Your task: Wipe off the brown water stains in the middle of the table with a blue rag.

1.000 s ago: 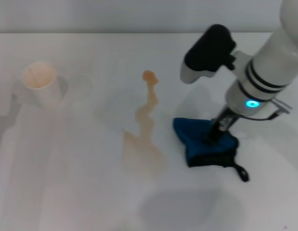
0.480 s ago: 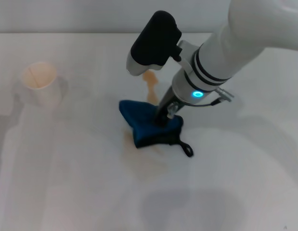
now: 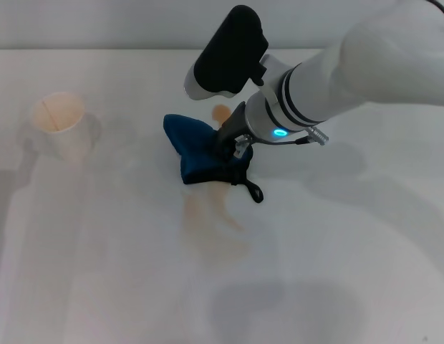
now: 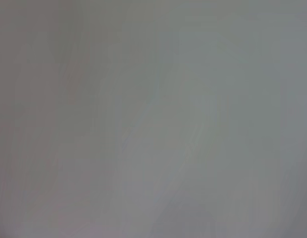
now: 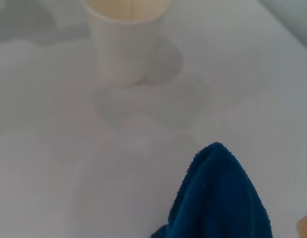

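Observation:
The blue rag (image 3: pixel 199 152) lies bunched on the white table (image 3: pixel 365 244), over the middle of the brown water stains (image 3: pixel 211 218). Its black loop tag trails toward the near side. The stain's wide tan blob shows on the near side of the rag, and a small tan spot shows on its far side. My right gripper (image 3: pixel 231 149) presses down on the rag and is shut on it. The rag also shows in the right wrist view (image 5: pixel 220 201). My left gripper is out of view; the left wrist view shows only blank grey.
A white paper cup (image 3: pixel 61 125) stands at the far left of the table, also in the right wrist view (image 5: pixel 126 37). My right arm's white forearm reaches in from the right above the table.
My right gripper has dragged the blue rag leftward from the right of the stains onto them, then slightly farther back and left. The stain's thin tail is now covered.

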Controlling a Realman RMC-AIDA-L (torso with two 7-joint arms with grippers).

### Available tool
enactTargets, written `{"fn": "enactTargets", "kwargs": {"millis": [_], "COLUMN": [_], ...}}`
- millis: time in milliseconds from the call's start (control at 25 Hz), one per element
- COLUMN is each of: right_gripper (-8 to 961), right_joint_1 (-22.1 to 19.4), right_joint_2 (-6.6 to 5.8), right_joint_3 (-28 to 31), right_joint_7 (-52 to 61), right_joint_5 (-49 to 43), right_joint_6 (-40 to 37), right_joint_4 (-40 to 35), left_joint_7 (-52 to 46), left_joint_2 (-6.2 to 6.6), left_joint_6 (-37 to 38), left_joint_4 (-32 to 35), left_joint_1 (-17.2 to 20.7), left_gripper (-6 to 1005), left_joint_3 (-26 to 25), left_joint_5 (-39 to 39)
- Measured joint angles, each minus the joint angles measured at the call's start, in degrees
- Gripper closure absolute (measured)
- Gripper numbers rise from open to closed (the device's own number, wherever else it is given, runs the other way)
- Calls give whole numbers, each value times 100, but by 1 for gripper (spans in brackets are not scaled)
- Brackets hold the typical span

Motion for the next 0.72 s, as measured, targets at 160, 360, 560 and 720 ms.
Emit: {"fn": "enactTargets", "kwargs": {"millis": [160,360,560,720], "right_gripper": [816,817,818,818], "right_joint_1": [44,111,191,199], "right_joint_2": [-1,0,0,0], "right_joint_3": [-178,-614,-867,-1057], "right_joint_7": [0,3,4,11], "right_joint_5": [103,342,470,510], "right_joint_6": [388,913,1263,1641], "right_joint_4": [214,438,540,626], "left_joint_7": [0,0,0,0], "left_joint_2": [-2,-4,-8,-10], "left_joint_6": [-2,-2,-2,-2], "left_joint_4": [-2,50,72,115], "left_joint_1": [-2,4,26,31], "left_gripper": [111,112,112,111], "left_joint_3": [4,11,6,3], "left_joint_5": [1,3,-12,-15]}}
